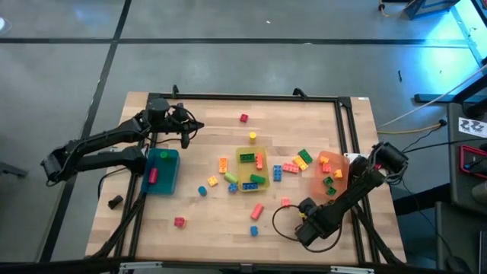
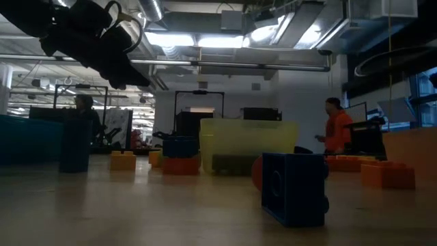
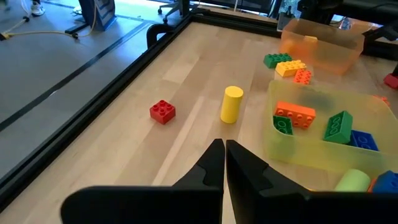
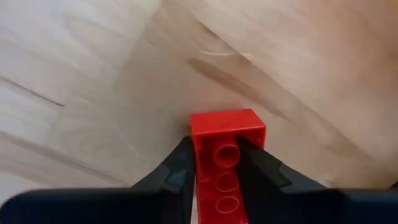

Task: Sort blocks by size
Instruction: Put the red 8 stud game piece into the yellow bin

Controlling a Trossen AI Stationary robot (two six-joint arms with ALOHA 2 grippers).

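The right gripper (image 4: 214,168) clamps a red block (image 4: 225,155) near the table's (image 1: 221,236) near right edge; the left gripper (image 3: 224,163), fingers closed and empty, hovers by the far left edge.

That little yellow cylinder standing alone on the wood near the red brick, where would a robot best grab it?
Probably from straight above, the left tool closing across the yellow cylinder on its round sides near the top. It stands upright with bare wood around it, apart from the red brick and the yellow bin, so the fingers have room either side.
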